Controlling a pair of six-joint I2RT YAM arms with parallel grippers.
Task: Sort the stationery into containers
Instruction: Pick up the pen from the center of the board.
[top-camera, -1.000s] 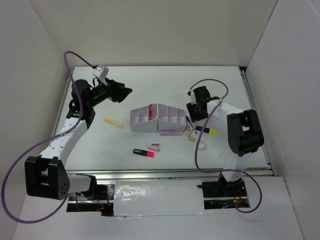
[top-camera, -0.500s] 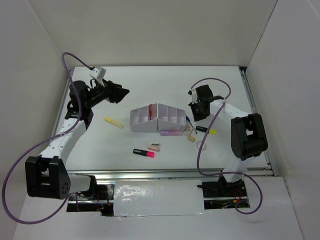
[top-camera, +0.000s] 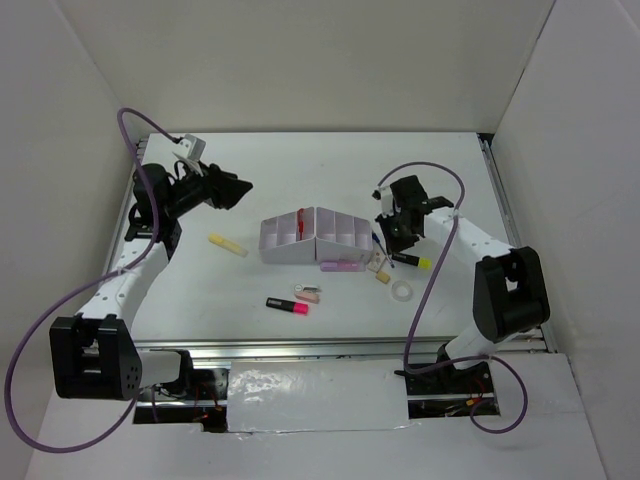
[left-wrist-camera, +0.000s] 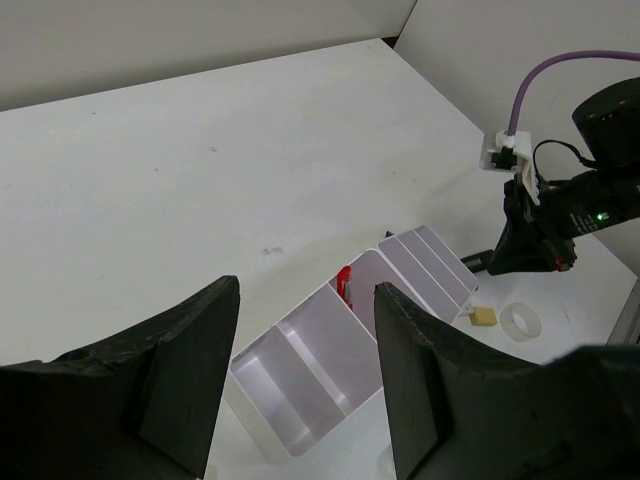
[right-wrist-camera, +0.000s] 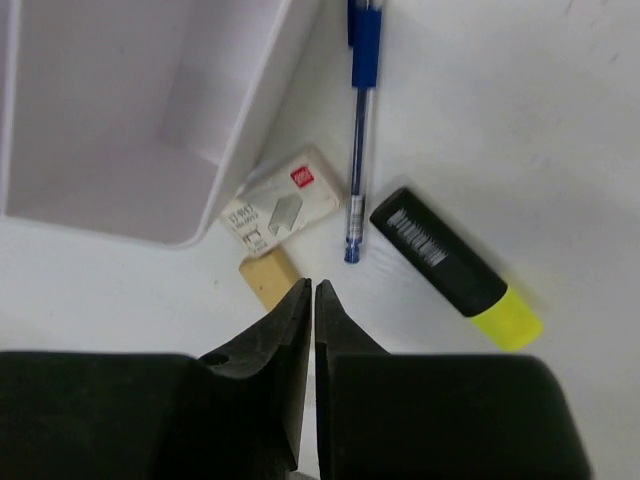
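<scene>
The white organiser (top-camera: 330, 240) stands mid-table with a red item (top-camera: 300, 218) in one compartment. My left gripper (top-camera: 243, 188) is open and empty, raised left of the organiser; in its wrist view the organiser (left-wrist-camera: 300, 370) shows between the fingers (left-wrist-camera: 190, 360). My right gripper (right-wrist-camera: 313, 290) is shut and empty, just right of the organiser (right-wrist-camera: 250, 150), over the tan eraser (right-wrist-camera: 268, 277), beside the blue pen (right-wrist-camera: 360, 150) and the black-yellow highlighter (right-wrist-camera: 450, 265). The purple marker (top-camera: 342, 266), pink eraser (top-camera: 308, 294), black-pink highlighter (top-camera: 288, 305), cream stick (top-camera: 227, 244) and tape ring (top-camera: 402, 290) lie on the table.
A small white staples box (right-wrist-camera: 285, 207) lies against the organiser's corner next to the tan eraser. White walls enclose the table at the back and both sides. A metal rail runs along the near edge (top-camera: 330, 347).
My right arm's elbow has swung right and nearer, and its gripper has shifted slightly nearer over the items by the organiser. My left gripper has drawn a little to the left.
</scene>
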